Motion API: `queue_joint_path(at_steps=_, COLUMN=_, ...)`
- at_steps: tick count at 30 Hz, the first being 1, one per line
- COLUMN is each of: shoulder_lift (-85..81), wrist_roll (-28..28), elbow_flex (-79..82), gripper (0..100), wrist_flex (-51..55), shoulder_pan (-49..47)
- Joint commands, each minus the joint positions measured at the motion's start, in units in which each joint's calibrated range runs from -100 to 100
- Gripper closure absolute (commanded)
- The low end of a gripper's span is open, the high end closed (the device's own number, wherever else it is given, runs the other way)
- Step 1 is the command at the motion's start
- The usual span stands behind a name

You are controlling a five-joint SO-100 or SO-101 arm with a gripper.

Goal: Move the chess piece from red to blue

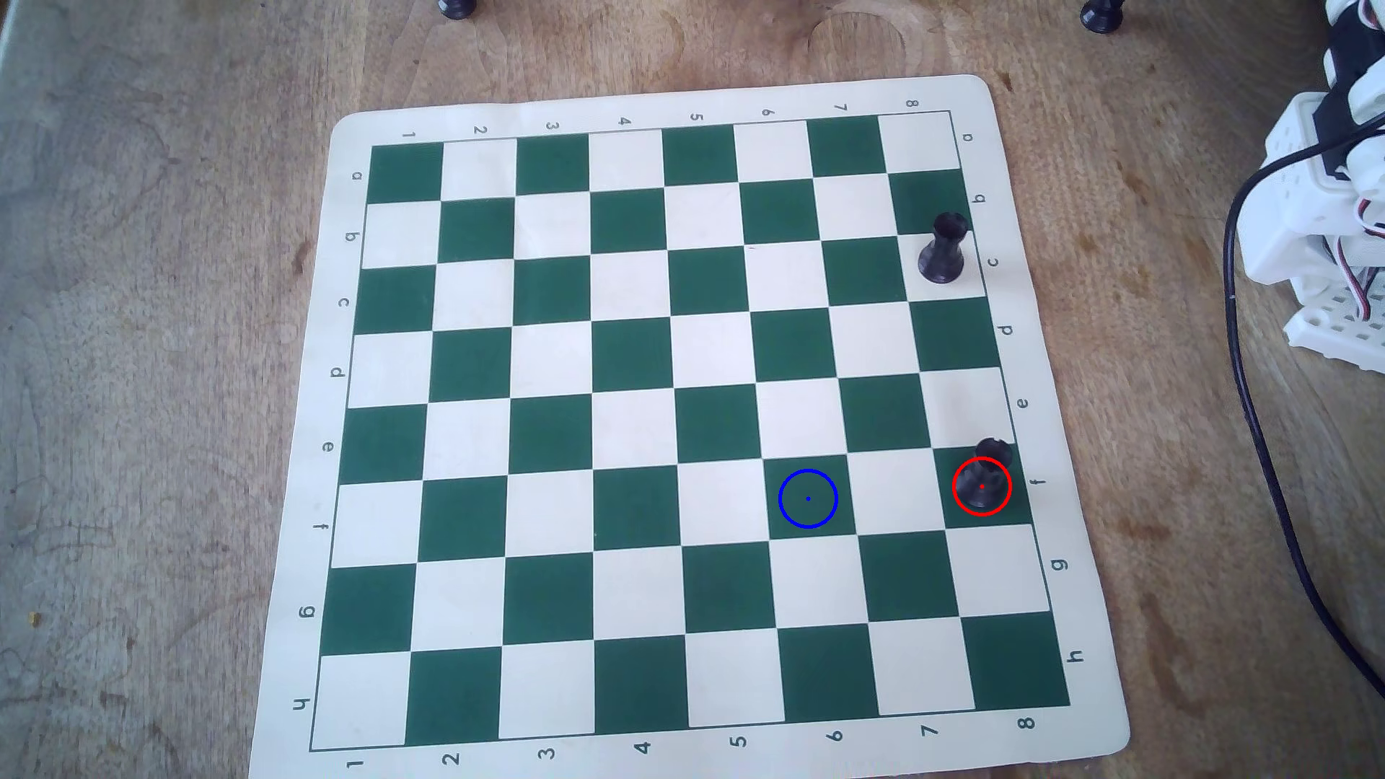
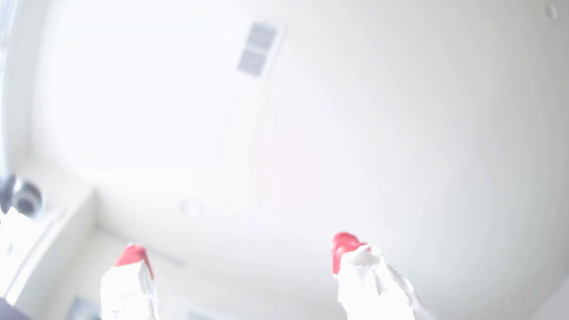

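**Rook not yet lifted, arm still off the board**

Red-tipped fingers point(image 2: 341, 249) fill the bottom of the wrist view, spread wide apart with nothing between them; the gripper point(image 2: 240, 255) points up at a pale, washed-out ceiling with a grey vent point(image 2: 258, 49), not at the board.

Nothing of the task looks done. In the overhead view the chess piece point(image 1: 983, 479), a black rook, stands upright inside the red circle point(image 1: 982, 486) on a green square in the rightmost column of the chessboard point(image 1: 674, 97). The blue circle point(image 1: 808, 499) lies empty in the same row, two squares to the left. All remains: reach, grasp, carry, set down.

The white arm point(image 1: 1319, 225) is folded at the right edge, well apart from the rook, with a black cable point(image 1: 1266, 449) trailing down the wooden table point(image 1: 150, 299). A second rook point(image 1: 943, 251) stands three rows further up the same column; it is the likely mix-up. The one square between the circles is bare.
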Motion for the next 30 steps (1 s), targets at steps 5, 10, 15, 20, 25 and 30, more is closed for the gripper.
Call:
queue_joint_path(at_steps=5, shoulder_lift=0.14, wrist_roll=-6.45, elbow_flex=-9.70, gripper=68, wrist_flex=34.26, shoulder_pan=10.58)
queue_joint_path(at_steps=10, shoulder_lift=0.22, wrist_roll=-5.91, elbow_flex=-16.68, gripper=69, wrist_flex=49.98, shoulder_pan=9.40)
queue_joint_path(at_steps=15, shoulder_lift=1.75, wrist_roll=-2.39, elbow_flex=-15.05, gripper=76, wrist_flex=50.07, shoulder_pan=8.31)
queue_joint_path(at_steps=20, shoulder_lift=7.01, wrist_roll=2.25, elbow_flex=-8.80, gripper=81, wrist_flex=30.82, shoulder_pan=5.73)
queue_joint_path(at_steps=25, shoulder_lift=6.00, wrist_roll=2.00, elbow_flex=-8.25, gripper=77, wrist_flex=28.20, shoulder_pan=2.13)
queue_joint_path(at_steps=30, shoulder_lift=2.18, wrist_roll=-2.49, elbow_flex=-25.93, gripper=77, wrist_flex=54.65, shoulder_pan=1.89)
